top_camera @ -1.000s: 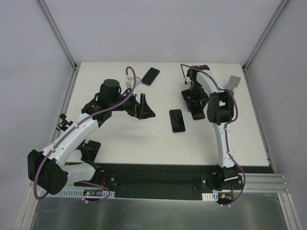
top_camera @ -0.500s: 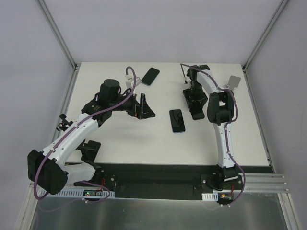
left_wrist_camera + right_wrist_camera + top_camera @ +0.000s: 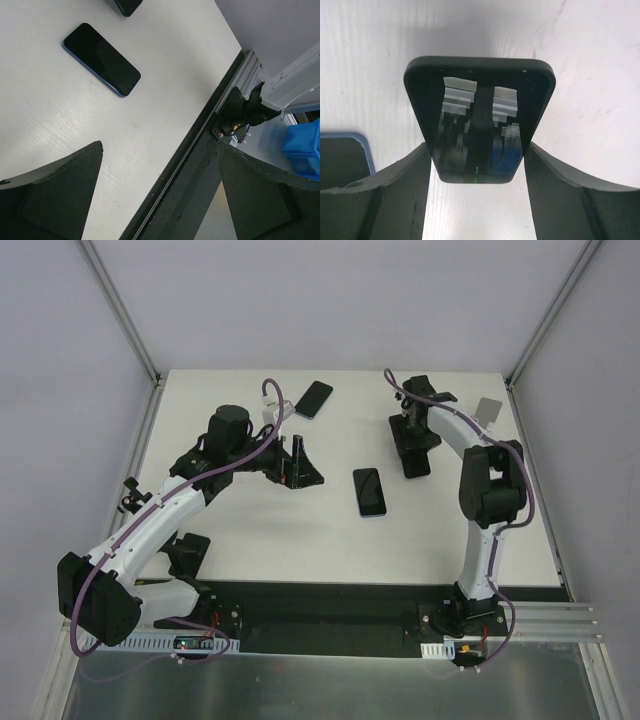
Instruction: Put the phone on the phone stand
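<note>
The black phone [image 3: 477,115] is sitting between the right fingers [image 3: 395,200], which I am seeing pressed against both of its long edges around the middle of its length; its dark screen is facing up and reflecting the rig; I cannot tell whether it is resting on the counter [image 3: 300,540] or hanging just above it. From overhead I am finding this phone in the far right part of the counter, left of and apart from the small grey phone stand [image 3: 488,410], which is standing at the far right corner. The left fingers [image 3: 55,195] are standing spread wide with nothing between them, hovering left of centre. A blue-edged phone [image 3: 101,59] is lying flat, screen up, near the middle of the counter, just beside the gripped one; a third phone [image 3: 314,398] is lying at the far edge, well apart from both.
</note>
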You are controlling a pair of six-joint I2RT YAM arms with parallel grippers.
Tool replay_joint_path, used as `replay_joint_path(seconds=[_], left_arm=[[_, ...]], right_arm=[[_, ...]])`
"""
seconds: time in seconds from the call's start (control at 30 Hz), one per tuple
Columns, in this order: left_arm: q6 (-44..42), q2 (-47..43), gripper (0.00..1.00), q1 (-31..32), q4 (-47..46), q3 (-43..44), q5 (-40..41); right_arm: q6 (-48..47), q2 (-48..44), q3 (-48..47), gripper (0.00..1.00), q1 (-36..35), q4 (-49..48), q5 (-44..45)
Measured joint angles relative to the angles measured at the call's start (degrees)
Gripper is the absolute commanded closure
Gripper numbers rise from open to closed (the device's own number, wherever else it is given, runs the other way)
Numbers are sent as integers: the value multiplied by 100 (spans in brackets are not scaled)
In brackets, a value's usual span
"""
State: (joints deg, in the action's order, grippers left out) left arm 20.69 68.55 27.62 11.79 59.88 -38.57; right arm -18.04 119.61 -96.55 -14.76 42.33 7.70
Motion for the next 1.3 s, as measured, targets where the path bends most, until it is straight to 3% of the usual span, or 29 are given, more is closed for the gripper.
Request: replay_joint_path(seconds=[0.37, 0.7, 0.9, 1.3], left_arm=[[0, 0, 6, 0, -2, 0, 0], [0, 39, 6, -13, -9, 0, -31], [0, 98, 6, -35, -15, 0, -42], [-2, 162, 6, -35, -33, 0, -44]], right_arm=[[269, -1709, 2002, 99, 223, -2970, 763], [389, -2063, 2575, 99, 1572, -5066, 1274], [431, -1932, 2527, 99, 2033, -5571, 1001], [518, -1108, 2138, 99, 2184, -5751, 671]])
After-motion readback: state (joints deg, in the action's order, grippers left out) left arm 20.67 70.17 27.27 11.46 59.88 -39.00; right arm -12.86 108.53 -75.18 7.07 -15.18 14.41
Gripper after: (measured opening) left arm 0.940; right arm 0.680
